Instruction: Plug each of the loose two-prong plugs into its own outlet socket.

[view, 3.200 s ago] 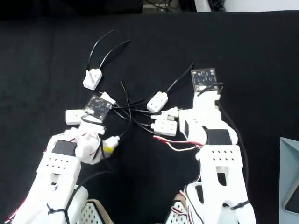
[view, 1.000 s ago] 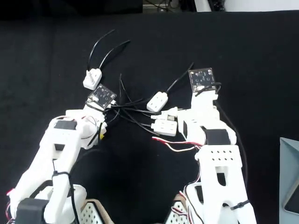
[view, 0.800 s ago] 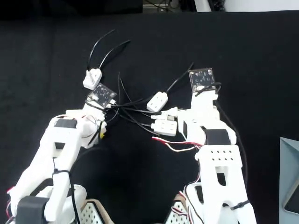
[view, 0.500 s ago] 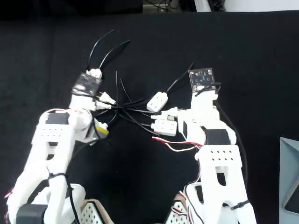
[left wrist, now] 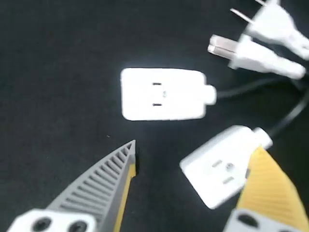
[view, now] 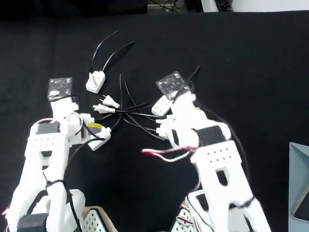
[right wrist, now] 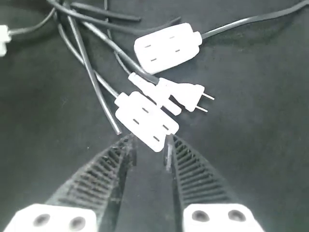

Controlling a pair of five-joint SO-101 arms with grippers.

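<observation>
Both arms have swung leftward since the earlier frames. The left arm has shifted a little, to the left edge of the cord tangle, and the right arm has turned in over the middle of the tangle.

The left end effector is spread wide open above the black surface. A small white socket lies partly beneath its yellow finger, while the grey finger is well apart from it. Just beyond the fingertips, a flat single socket lies with its two slots facing up, touching neither finger. A pair of loose plugs lies side by side past it, prongs bare. In the high view these two sit between the arms.

The right end effector is narrowly open above the near end of a long socket, whose body sticks out beyond the fingertips. A third plug lies just beside that socket, unplugged. Farther off, a double socket rests on the desk at the end of its cord. Black cords cross beside them.

One more socket, the far socket, lies apart at the far edge of the tangle, with two cords curling away from it.
</observation>
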